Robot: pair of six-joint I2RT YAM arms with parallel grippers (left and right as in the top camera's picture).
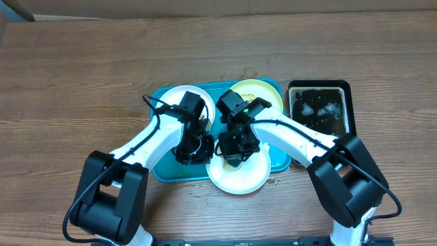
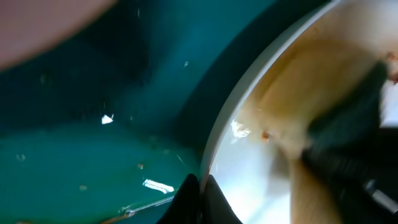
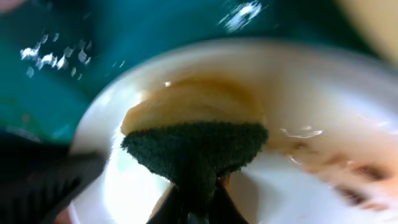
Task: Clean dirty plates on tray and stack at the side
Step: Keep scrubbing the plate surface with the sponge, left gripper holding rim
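Nearest the robot, a white round plate with brown sauce smears lay at the front of the turquoise rectangular plastic tray, its near part overhanging the tray's raised rim onto the wooden table. The left gripper was seen brought together at this plate's left edge. In the left wrist view its fingertips met just where the rim ran in between them, so it was judged to be clamped on the rim. The right gripper was placed over the plate's middle, closed on a dark green scouring sponge that was pressed flat against the plate. The sponge's own yellow-tan foam side showed at its leading edge, toward the plate's rim. Darker streaks were visible off to one side near the rim, though blurred. The coming stroke was therefore judged to turn on the sponge being pushed across those streaks, with the right arm as the nearer one and the left acting as a brace on the opposite side. Farther back on the tray, a second white round plate lay at the left and a pale yellow-green round plate at the right. Beyond the tray's right side, a narrow black tray was set apart.
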